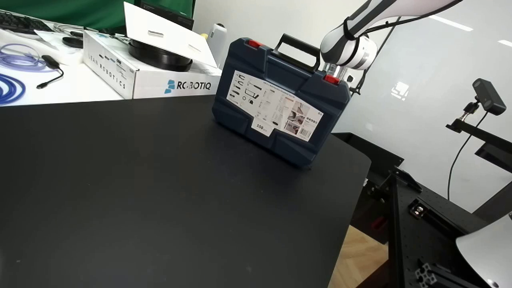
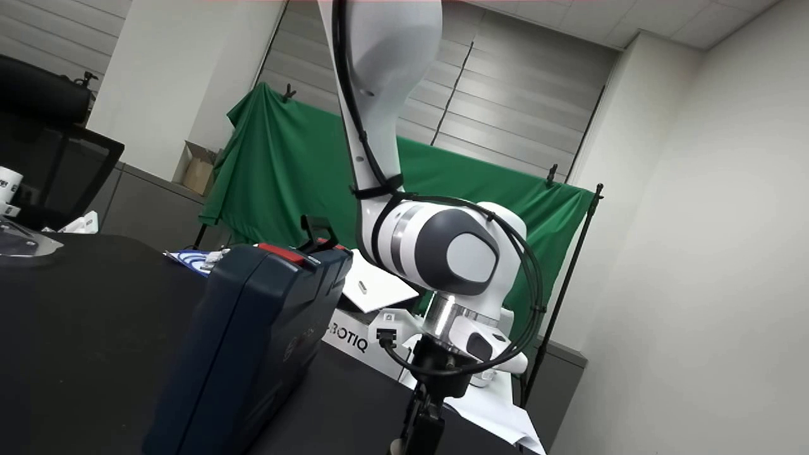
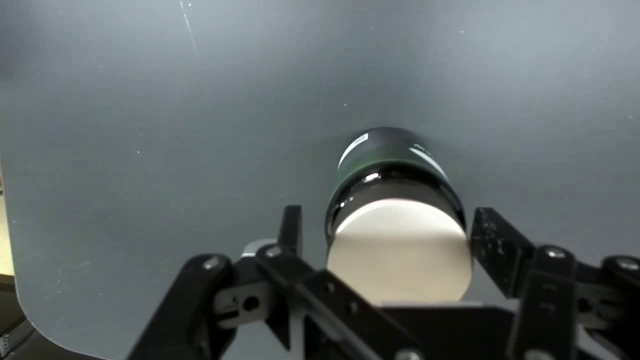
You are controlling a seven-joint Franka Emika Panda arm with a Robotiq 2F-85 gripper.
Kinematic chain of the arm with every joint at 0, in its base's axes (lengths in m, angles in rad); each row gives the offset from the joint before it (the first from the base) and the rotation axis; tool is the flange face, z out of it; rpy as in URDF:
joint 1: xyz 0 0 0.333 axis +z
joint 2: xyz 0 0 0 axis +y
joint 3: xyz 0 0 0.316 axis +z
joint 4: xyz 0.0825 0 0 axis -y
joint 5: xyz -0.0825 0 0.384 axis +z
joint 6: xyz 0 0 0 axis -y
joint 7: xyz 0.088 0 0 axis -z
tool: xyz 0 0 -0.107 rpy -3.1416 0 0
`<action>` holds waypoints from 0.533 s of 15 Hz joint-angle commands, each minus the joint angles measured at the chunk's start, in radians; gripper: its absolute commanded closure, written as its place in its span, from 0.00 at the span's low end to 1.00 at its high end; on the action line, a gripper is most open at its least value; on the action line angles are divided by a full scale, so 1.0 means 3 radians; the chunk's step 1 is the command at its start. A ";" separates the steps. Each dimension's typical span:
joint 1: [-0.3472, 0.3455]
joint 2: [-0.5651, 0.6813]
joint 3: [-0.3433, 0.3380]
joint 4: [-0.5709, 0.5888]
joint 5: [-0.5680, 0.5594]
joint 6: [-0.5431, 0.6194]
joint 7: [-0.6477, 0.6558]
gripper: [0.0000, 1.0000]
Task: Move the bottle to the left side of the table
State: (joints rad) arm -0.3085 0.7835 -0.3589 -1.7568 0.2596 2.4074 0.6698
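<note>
The bottle (image 3: 400,250) stands in the wrist view with its pale round top toward the camera and a dark, green-and-white labelled body beyond. My gripper (image 3: 386,222) is open, with a finger on each side of the bottle's top. A gap shows at the left finger; the right finger is very close to the top, and I cannot tell if it touches. In an exterior view the gripper (image 2: 418,426) points down beside the blue case, cut off by the frame's bottom. The bottle is hidden behind the case in an exterior view. The table (image 1: 160,192) has a matte black top.
The blue tool case (image 1: 280,104) stands upright on the table between an exterior camera and the gripper; it also shows near the arm (image 2: 234,341). A white Robotiq box (image 1: 112,76) stands on the white surface behind. The table's rounded corner (image 3: 35,320) is at lower left in the wrist view.
</note>
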 commanded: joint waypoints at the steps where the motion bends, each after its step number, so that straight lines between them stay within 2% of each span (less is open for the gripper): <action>1: 0.0031 -0.0021 0.0001 -0.0061 0.0001 0.0084 0.0062 0.45; 3: 0.0048 -0.0046 -0.0009 -0.0078 -0.0030 0.0094 0.0029 0.56; 8: 0.0089 -0.0174 -0.0017 -0.0124 -0.0081 0.0108 -0.0062 0.57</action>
State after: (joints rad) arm -0.2945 0.7793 -0.3596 -1.7615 0.2530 2.4305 0.6602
